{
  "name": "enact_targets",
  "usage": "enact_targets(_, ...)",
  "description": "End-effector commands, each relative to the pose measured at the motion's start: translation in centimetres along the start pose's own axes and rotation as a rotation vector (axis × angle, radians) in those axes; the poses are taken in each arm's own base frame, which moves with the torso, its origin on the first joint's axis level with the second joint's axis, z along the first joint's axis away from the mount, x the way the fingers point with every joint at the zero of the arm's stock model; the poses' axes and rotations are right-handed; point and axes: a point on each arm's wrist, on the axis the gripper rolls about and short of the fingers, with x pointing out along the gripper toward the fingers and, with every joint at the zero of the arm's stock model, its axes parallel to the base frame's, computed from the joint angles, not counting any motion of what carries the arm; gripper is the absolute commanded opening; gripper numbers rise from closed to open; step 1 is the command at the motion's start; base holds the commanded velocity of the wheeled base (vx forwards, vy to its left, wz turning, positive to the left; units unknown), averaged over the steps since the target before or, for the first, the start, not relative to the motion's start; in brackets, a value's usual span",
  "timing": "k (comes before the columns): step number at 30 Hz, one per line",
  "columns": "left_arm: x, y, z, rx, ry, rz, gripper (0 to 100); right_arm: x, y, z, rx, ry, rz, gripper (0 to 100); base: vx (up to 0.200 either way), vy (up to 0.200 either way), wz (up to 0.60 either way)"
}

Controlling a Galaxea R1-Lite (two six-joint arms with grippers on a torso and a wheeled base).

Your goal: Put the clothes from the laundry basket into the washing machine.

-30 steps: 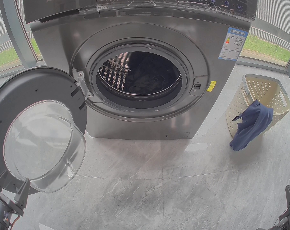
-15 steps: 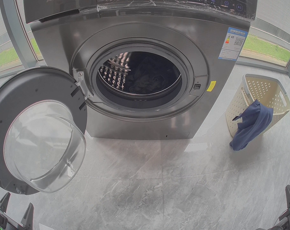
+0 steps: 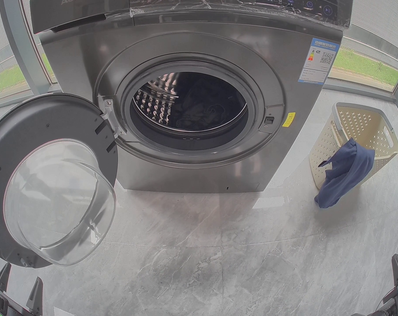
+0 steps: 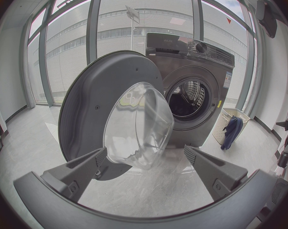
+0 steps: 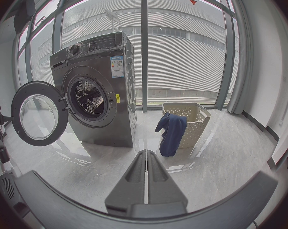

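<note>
The grey washing machine [image 3: 194,66] stands ahead with its round door [image 3: 50,181] swung wide to the left. Dark clothes [image 3: 199,108] lie inside the drum. A cream laundry basket [image 3: 365,132] sits on the floor to the machine's right, with a blue garment [image 3: 344,172] draped over its front rim and hanging to the floor. My left gripper [image 3: 18,281] is open at the bottom left, just below the door's edge, nothing between its fingers [image 4: 87,166]. My right gripper [image 5: 146,158] is shut and holds nothing, low at the bottom right, well short of the basket [image 5: 190,120].
Grey marble floor [image 3: 221,260] stretches between me and the machine. Tall windows and a grey pillar [image 3: 19,36] stand behind the machine. The open door takes up the left side of the floor space.
My left gripper has dropped down and back from in front of the door's lower edge to the bottom corner of the head view. The head view has shifted slightly. The right gripper is moving level, but keeps its place in the head view.
</note>
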Motion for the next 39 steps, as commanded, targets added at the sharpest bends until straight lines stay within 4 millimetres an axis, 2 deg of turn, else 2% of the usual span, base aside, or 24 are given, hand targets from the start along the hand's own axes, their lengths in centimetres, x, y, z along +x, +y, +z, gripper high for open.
enact_targets(1,0.02,0.03,-0.47,0.000,0.004,0.002,100,0.03,0.00,-0.52,0.000,0.004,0.000,0,0.000,-0.200,0.00)
enact_targets(10,0.02,0.03,-0.47,-0.002,0.004,0.001,100,0.02,0.00,-0.52,0.000,0.003,0.000,0,0.000,0.000,0.00)
enact_targets(16,0.02,0.03,-0.47,-0.002,0.004,0.002,100,0.03,0.00,-0.52,0.000,0.004,0.000,0,0.000,-0.200,0.00)
enact_targets(39,0.02,0.03,-0.47,0.000,0.004,0.002,100,0.03,0.02,-0.52,-0.002,0.004,0.007,0,0.000,0.000,0.00)
